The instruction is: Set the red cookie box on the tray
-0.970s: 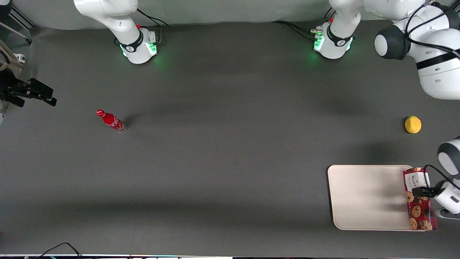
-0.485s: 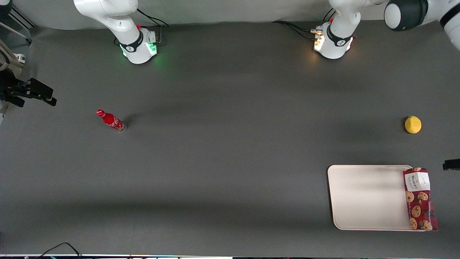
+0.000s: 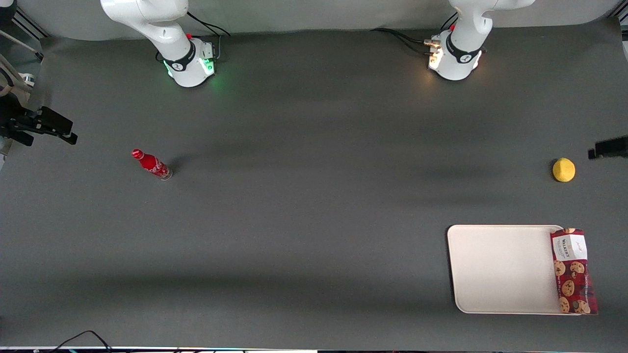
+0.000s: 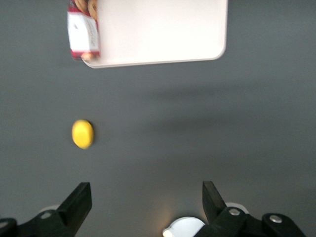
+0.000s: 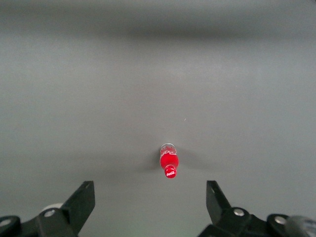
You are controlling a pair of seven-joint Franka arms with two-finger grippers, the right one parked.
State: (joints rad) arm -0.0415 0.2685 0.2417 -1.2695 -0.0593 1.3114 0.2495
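From my station I see only a dark sliver of the left arm's gripper (image 3: 608, 147) at the working arm's end of the table, raised above the grey table (image 3: 314, 206) and a little farther from the front camera than the yellow lemon-like fruit (image 3: 563, 169). Through its wrist camera the gripper (image 4: 145, 197) looks down at the table with its two black fingers (image 4: 79, 200) spread wide and nothing between them.

The red cookie box (image 3: 573, 270) lies well apart from the gripper, nearer the front camera than the fruit, with the fruit between the two. I see it lying flat along the edge of the tray (image 3: 500, 269) that faces the working arm's end; part of its width rests on the tray and part overhangs the rim onto the table. It is a long, narrow dark-red carton printed with chocolate-chip cookies, and its white label panel is at the end farther from the front camera. In the wrist view I see only that label end of the box (image 4: 83, 33) at the corner of the cream-white tray (image 4: 163, 29), with the yellow fruit (image 4: 82, 134) between it and the fingers.

A small red bottle (image 3: 151, 163) stands toward the parked arm's end.
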